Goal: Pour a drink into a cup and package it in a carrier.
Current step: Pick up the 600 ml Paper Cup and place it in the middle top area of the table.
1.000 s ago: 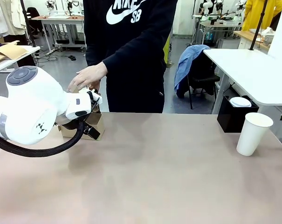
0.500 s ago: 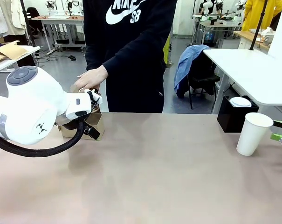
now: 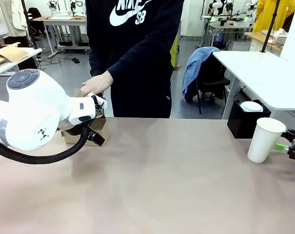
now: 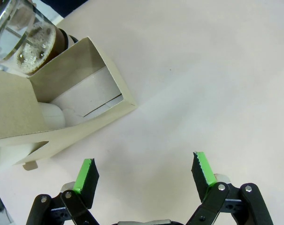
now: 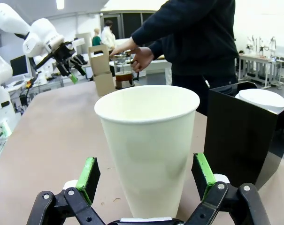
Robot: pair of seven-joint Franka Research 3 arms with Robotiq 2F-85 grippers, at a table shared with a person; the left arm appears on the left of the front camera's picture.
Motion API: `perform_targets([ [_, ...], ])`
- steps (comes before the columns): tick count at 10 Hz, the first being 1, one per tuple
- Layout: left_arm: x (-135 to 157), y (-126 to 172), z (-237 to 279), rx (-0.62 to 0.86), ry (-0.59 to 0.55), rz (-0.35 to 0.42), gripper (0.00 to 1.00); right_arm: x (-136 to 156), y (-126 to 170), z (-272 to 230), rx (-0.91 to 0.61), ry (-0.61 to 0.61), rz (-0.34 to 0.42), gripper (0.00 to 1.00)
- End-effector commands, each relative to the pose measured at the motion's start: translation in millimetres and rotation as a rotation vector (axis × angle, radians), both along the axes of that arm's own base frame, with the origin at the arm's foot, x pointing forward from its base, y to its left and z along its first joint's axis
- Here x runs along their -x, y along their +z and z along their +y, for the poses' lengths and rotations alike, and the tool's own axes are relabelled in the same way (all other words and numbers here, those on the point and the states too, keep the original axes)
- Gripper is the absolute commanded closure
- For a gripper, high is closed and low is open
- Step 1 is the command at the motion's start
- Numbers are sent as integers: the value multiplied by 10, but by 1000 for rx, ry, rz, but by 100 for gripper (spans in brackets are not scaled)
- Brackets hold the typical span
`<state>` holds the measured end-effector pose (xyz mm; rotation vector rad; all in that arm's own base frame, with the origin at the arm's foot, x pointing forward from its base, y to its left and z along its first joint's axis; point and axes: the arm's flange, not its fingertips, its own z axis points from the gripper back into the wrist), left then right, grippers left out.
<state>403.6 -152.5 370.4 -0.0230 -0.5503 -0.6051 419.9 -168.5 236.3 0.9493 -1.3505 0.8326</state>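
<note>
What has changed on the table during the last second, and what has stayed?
The right gripper came in from the right edge toward the white paper cup, open, not gripping it. The person's hand shifted slightly. The cup and left arm stayed put.

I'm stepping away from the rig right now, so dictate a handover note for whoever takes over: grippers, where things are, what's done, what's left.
Left gripper: open, over bare table beside the carrier.
Right gripper: open, pads either side of the cup, not gripping.
Person's hand is on the jug holding the drink, next to the carrier.
Done: no pour confirmed; cup has no lid.
Left: grasp cup, pour, lid it, load the carrier.
</note>
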Motion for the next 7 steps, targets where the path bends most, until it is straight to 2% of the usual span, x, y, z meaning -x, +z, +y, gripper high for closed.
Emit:
perform_targets([
  [1, 0, 0, 6, 1, 0, 0, 0, -38, -50, 73, 13, 8, 37, 0],
  [7, 0, 0, 6, 1, 0, 0, 0, -252, -75, 431, 4, 44, 64, 0],
])
